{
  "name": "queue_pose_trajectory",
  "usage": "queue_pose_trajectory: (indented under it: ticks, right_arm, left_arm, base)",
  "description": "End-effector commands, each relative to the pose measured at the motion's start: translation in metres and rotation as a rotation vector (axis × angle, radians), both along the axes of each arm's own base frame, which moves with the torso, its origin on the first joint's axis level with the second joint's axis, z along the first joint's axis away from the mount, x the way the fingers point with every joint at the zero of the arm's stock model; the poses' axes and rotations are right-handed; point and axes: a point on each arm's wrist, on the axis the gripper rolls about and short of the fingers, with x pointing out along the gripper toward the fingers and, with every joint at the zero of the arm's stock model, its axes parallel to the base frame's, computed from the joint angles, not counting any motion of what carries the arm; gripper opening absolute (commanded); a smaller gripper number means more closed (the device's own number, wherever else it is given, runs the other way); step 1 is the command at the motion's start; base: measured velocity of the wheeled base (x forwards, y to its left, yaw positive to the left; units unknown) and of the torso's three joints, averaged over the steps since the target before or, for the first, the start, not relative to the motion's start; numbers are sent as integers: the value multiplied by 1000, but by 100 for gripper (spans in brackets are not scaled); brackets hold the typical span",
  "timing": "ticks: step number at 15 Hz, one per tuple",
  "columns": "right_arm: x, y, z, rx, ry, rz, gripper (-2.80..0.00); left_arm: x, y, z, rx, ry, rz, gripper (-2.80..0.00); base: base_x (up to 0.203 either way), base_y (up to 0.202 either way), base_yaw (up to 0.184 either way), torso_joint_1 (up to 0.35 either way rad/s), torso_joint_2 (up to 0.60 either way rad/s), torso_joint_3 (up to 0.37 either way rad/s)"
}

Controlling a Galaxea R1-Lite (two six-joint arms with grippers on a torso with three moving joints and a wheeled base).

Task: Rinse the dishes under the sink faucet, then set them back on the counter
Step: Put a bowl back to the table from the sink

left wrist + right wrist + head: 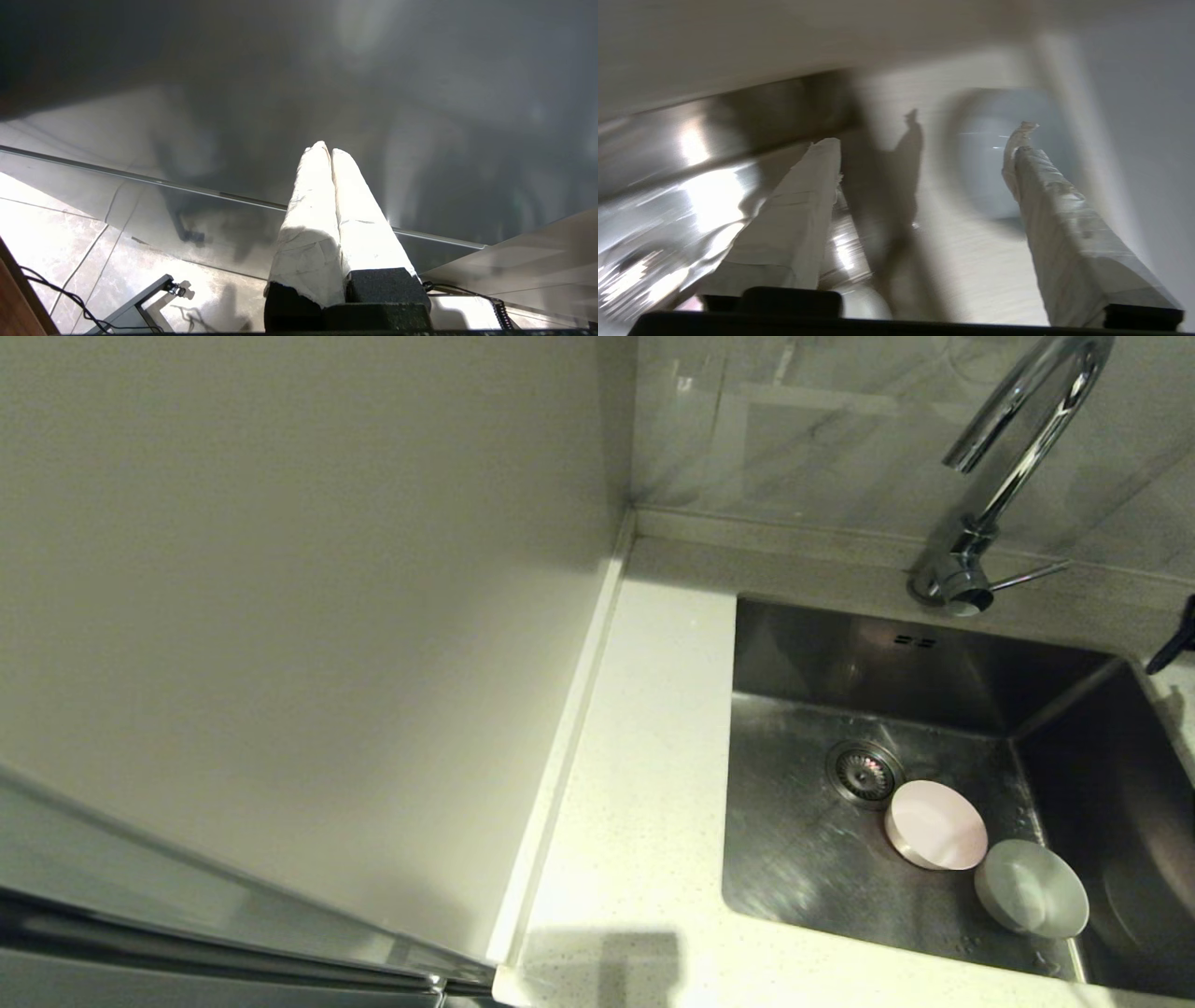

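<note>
Faucet [1018, 457] top cut off; sink [934, 663] right side cropped; round dish [994, 154] blurred in right wrist view.

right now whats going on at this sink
Two small round bowls, one pink and one pale grey-blue, sit touching in the brushed steel sink just beside the round drain strainer. No water shows at the chrome gooseneck faucet. The right gripper is open over the cream-white counter, with a pale round dish ahead of it, and grips nothing. The left gripper is shut and empty, away from the sink.

Beige wall panel [299, 616], marbled backsplash [840, 439]
</note>
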Motion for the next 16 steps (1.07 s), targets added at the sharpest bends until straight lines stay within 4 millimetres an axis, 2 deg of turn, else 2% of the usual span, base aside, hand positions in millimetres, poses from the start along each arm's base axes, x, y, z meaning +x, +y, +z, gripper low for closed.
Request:
queue_pose_trajectory:
  ticks: [1, 2, 4, 8, 11, 16]
  right_arm:
    - [-8, 50, 4, -1, -1, 135, 0]
    - [-7, 68, -8, 13, 42, 189, 0]
    - [-7, 88, -41, 47, 149, 246, 0]
    - [3, 100, -114, 129, 370, 258, 0]
    - [12, 115, -142, 173, 436, 272, 0]
    - [29, 143, -173, 177, 484, 335, 0]
  left_arm:
    - [0, 0, 0, 0, -3, 0, -280]
    - [0, 0, 0, 0, -3, -1, -280]
    - [0, 0, 0, -1, -3, 0, -280]
    - [0, 0, 0, -1, -3, 0, -280]
    - [0, 0, 0, -1, -3, -1, -280]
    - [0, 0, 0, -1, -4, 0, -280]
  base:
    - [0, 0, 0, 0, 0, 0]
    - [0, 0, 0, 0, 0, 0]
    - [0, 0, 0, 0, 0, 0]
    - [0, 0, 0, 0, 0, 0]
    - [0, 0, 0, 0, 0, 0]
    - [0, 0, 0, 0, 0, 0]
